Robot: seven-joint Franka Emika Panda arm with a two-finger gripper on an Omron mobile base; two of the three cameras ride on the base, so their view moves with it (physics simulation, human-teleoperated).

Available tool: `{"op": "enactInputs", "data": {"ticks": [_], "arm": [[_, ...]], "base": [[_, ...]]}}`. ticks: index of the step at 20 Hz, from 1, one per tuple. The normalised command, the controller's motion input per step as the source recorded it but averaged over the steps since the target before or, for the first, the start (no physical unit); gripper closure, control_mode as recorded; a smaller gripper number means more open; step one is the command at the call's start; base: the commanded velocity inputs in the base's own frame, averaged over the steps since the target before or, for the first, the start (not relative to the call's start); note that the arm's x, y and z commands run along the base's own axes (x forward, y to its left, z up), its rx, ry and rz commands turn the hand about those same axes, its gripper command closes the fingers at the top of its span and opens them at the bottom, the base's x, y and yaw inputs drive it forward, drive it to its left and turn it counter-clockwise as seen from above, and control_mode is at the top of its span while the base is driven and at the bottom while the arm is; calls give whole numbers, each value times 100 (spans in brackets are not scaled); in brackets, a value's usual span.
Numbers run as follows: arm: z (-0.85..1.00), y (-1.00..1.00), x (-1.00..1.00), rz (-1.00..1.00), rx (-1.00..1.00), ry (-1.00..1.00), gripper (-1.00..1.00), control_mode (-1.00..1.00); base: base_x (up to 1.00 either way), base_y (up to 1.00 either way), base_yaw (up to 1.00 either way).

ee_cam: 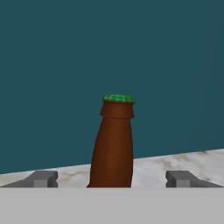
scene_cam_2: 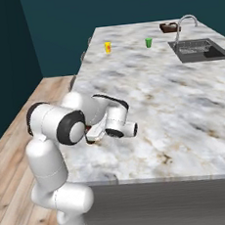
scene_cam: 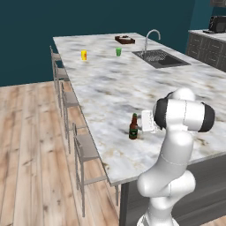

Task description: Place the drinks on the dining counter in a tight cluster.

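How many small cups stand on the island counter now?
2. The yellow cup stands far along the counter, toward the stool side. The green cup stands beside it, nearer the sink. The robot arm may hide others.

The arm bends over the near left part of the marble bench (scene_cam_2: 148,106), its claw (scene_cam_2: 93,134) low, pointing left, mostly hidden behind the elbow; the jaws cannot be made out. Far beyond the claw stands a yellow cup (scene_cam_2: 107,47), with a green cup (scene_cam_2: 148,43) to its right. Further right are a sink (scene_cam_2: 199,50), a curved faucet (scene_cam_2: 186,23) and a brown box (scene_cam_2: 169,27).
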Motion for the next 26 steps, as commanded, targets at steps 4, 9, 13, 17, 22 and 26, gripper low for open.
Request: {"op": "enactInputs", "data": {"ticks": [4,9,13,17,22,26], "arm": [[17,-2,-37,0,0,0,-100,-100],[20,-5,-36,-9,2,8,-100,-100],[22,-11,-45,-12,3,10,-100,-100],[17,-17,-44,-13,0,6,-100,-100],[20,-4,-41,-11,0,9,-100,-100],[23,-3,-39,-6,0,12,-100,-100]], "base": [[0,0,0],[0,0,0],[0,0,0],[0,0,0],[0,0,0],[0,0,0]]}}
